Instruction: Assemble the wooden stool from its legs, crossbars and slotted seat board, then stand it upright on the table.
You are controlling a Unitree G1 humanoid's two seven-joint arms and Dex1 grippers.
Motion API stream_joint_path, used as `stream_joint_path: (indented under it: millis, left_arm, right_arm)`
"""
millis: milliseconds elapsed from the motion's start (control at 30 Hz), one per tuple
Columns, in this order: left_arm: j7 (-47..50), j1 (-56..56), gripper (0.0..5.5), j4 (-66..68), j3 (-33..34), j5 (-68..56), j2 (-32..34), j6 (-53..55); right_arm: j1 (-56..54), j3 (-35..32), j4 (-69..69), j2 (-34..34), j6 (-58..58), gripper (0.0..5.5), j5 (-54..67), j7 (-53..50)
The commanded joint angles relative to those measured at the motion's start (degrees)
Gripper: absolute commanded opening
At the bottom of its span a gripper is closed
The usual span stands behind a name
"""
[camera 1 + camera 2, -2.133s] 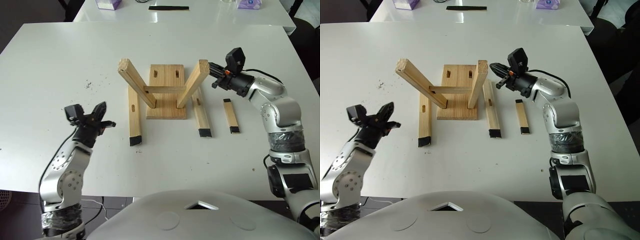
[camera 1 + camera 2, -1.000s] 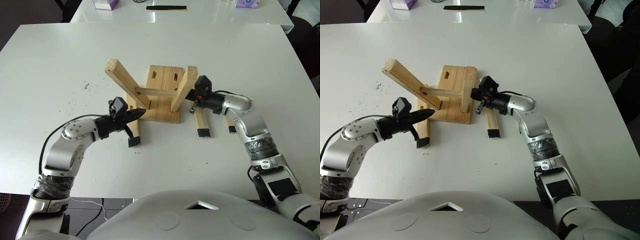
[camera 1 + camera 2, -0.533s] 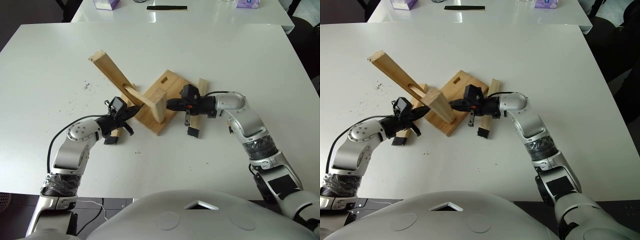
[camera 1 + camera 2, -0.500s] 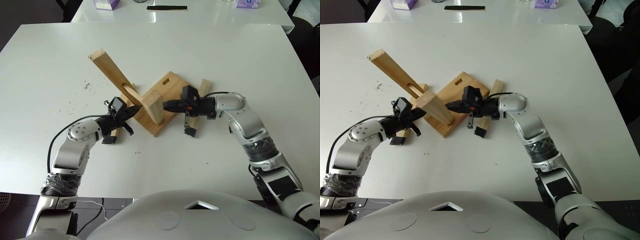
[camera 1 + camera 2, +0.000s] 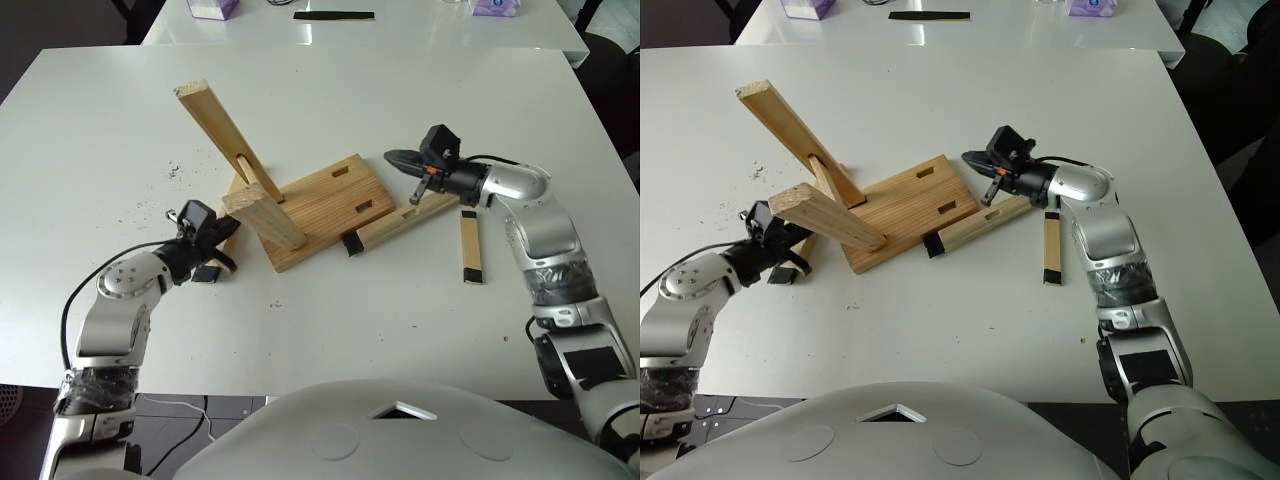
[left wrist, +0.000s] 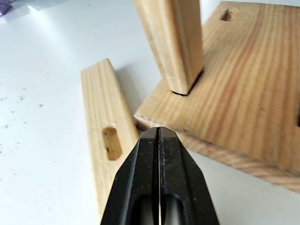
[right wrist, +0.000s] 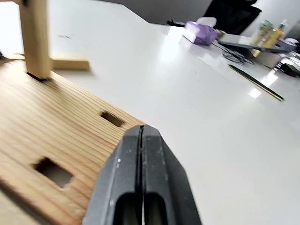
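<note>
Both hands were fully shut w/ nothing in them. Left hand [image 6: 157,138] had its two fingers pressed flat together into a wedge, tip at the near corner of the seat board [image 5: 330,205]. Prob. set that way to shove or steady the board rather than grip it. A loose leg [image 6: 96,108] lay flat on the counter [image 5: 330,90] right beside that tip, slot facing up, its long side against the board's corner. Right hand [image 7: 141,136] was likewise pinched shut and empty, hovering just above the board's opposite edge, two open slots just ahead of its tip. Looked like a poke-and-nudge posture, maybe bracing from that side. So the half-built stool sat between the two hands: board flat on the counter, pale grained wood, underside up. Two legs were already socketed on the left hand's side. The tall leg [image 5: 218,130] leaned steeply away from that hand, and the nearer leg [image 5: 265,213] tilted out over it. Neither looked square, so joints prob. loose. Another unfitted leg [image 5: 405,220], black pad at one end, lay under the right hand, touching the board. A short crossbar [image 5: 468,245] lay apart, on the far side of the right hand from the board.
</note>
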Motion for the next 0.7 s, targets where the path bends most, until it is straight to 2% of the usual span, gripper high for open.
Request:
stream_joint_path:
  millis: [33,200,400,600,700]
  left_arm:
    - [-3.32,2.96,0.0,-6.98,-1.89,-2.11,2.22,3.75]
    - [-2.94,1.69,0.0,-5.92,-4.45,0.18,2.48,4.63]
    - [-3.16,3.1,0.0,-6.0,-6.05,1.56,3.47,4.41]
    - [-3.65,5.83,0.0,-9.55,-1.08,-0.89,4.99,5.22]
    - [-4.07,6.36,0.0,-8.68,-0.89,-0.46,5.66,5.08]
  right_arm:
    - [-4.77,1.91,14.36,2.38,-5.4,0.01,-3.66,-0.61]
    - [-6.87,2.43,21.79,2.92,-9.08,0.01,-4.46,3.14]
    - [-7.61,2.32,23.44,2.5,-10.22,0.01,-4.15,8.9]
    - [-7.22,2.56,22.64,1.14,-10.58,0.01,-4.98,12.72]
    - [-6.9,2.61,22.46,0.9,-10.61,0.01,-5.2,13.57]
